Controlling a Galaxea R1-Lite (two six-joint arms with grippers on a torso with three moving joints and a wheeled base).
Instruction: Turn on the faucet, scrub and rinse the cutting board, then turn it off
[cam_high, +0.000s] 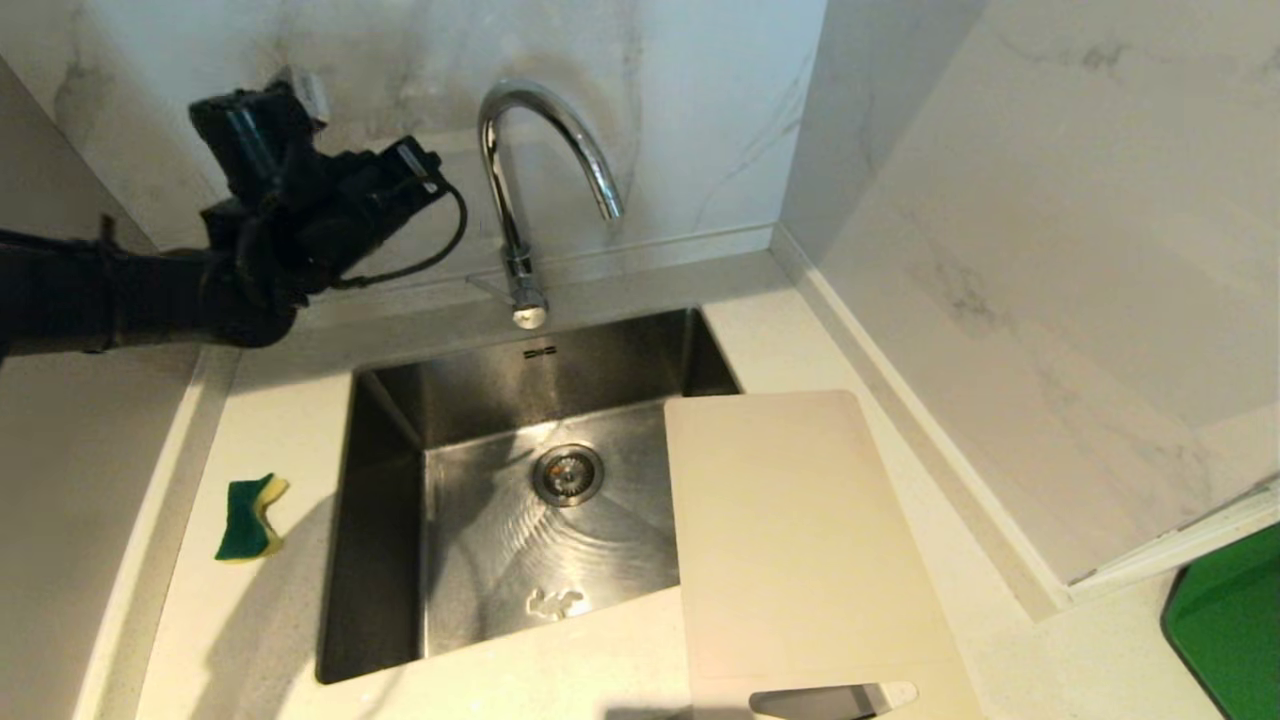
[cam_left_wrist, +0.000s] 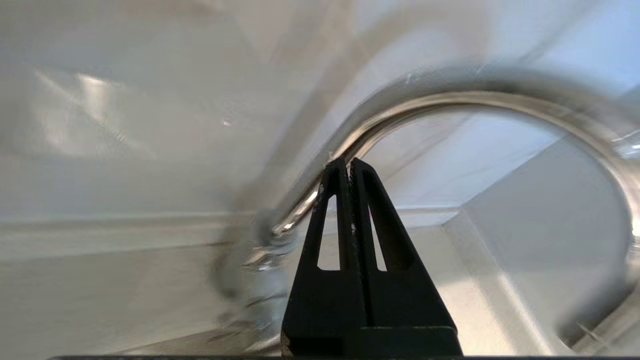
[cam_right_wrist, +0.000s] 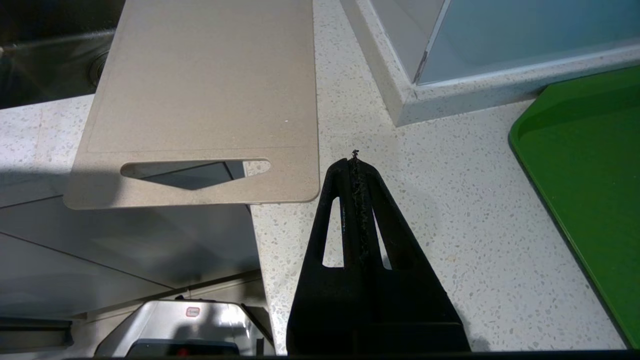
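Sponge: a green-and-yellow scrub sponge (cam_high: 249, 518) lies on the counter well below and nearer me than my left jaws; untouched, nothing near it.

Left gripper: my left gripper (cam_left_wrist: 348, 162) is raised at the back wall, jaws pressed together on nothing; the tips point at the faucet's riser and I cannot tell whether they touch it.

Faucet: the tall shiny chrome gooseneck faucet (cam_high: 520, 180) stands just beyond the left jaws, spout arching over the steel sink (cam_high: 385, 560); its thin side lever (cam_high: 488, 286) sits at the base, lower than the tips; I see no stream running.

Cutting board: the large flat cream-white plastic cutting board (cam_high: 790, 540) bridges the sink's right edge and the speckled counter (cam_right_wrist: 440, 210), well away from the left jaws; its handle slot is just ahead and to one side of my right jaws.

Right gripper: my right gripper (cam_right_wrist: 355, 159) hangs over the counter beside the board's near corner, jaws together, empty.

Green tray: a green tray (cam_right_wrist: 590, 165) lies off to the other side of the right jaws.

Risk: as I judge it, closed tips coming in high could slide off the round chrome and miss the small lever; a hard push could swing the spout; once water runs, the overhanging board may tip or splash.
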